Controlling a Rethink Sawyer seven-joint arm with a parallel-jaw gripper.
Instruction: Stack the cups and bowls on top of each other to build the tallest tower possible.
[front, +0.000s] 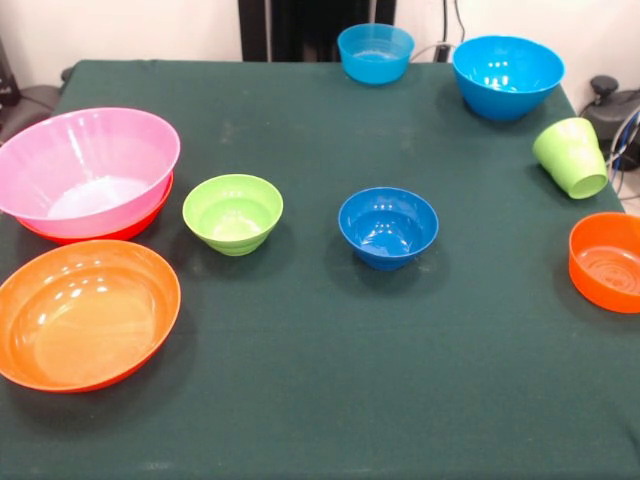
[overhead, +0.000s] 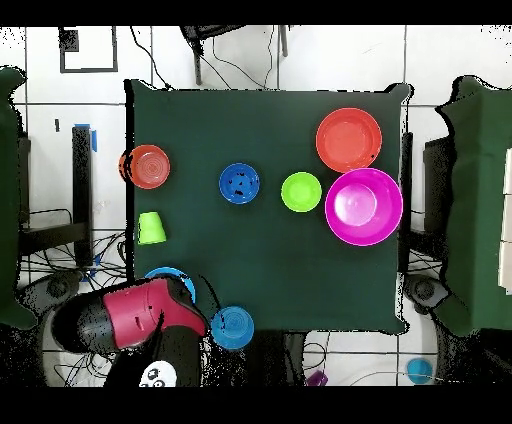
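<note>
Fingers cannot be made out; only the red arm (overhead: 140, 312) shows, drawn back at the table's edge over one sky blue bowl (front: 507, 76), the other sky blue bowl (front: 375, 52) beside it. Green cup (front: 572, 157) lies tipped near the small orange bowl (front: 607, 262). Dark blue bowl (front: 388, 227) and lime bowl (front: 232, 213) sit mid-table. Pink bowl (front: 85, 170) nests in an orange bowl (front: 130, 228), beside another wide orange bowl (front: 85, 313)

Light: even and bright, from above.
Glare: white highlights inside the pink bowl (front: 88, 172), the wide orange bowl (front: 85, 312) and the dark blue bowl (front: 388, 226).
Shadows: soft and short on the green surface (front: 330, 350), falling toward the near side of each bowl.
Focus, front view: mildly soft throughout.
Overhead view: colours oversaturated, pink bowl (overhead: 363, 206) reads magenta; floor washed out white.
</note>
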